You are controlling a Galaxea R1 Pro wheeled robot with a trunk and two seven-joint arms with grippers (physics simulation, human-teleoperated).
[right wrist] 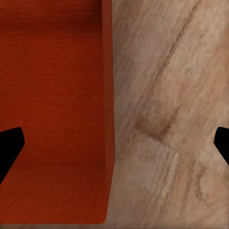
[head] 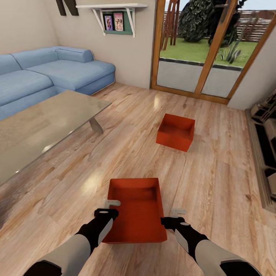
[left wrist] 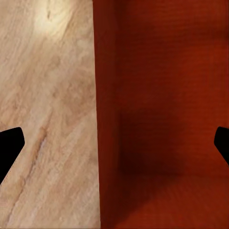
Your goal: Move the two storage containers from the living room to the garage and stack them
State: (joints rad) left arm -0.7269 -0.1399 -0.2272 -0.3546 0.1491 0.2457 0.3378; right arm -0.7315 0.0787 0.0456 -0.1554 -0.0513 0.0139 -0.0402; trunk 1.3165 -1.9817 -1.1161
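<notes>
Two red-orange open-top storage containers rest on the light wood living room floor. The near container (head: 136,209) lies just in front of me, and the far one (head: 176,131) stands toward the glass doors. My left gripper (head: 112,202) hangs open over the near container's left wall (left wrist: 102,119), one finger outside and one inside. At the opposite side my right gripper (head: 178,211) is open too, straddling the right wall (right wrist: 109,95). The left gripper (left wrist: 114,143) and the right gripper (right wrist: 114,143) hold nothing. The garage is out of view.
A glass-topped coffee table (head: 42,126) stands at the left, with a blue sofa (head: 57,73) behind it. Wood-framed glass doors (head: 203,53) close off the back. A dark low unit (head: 268,153) lines the right wall. Open plank floor lies between the two containers.
</notes>
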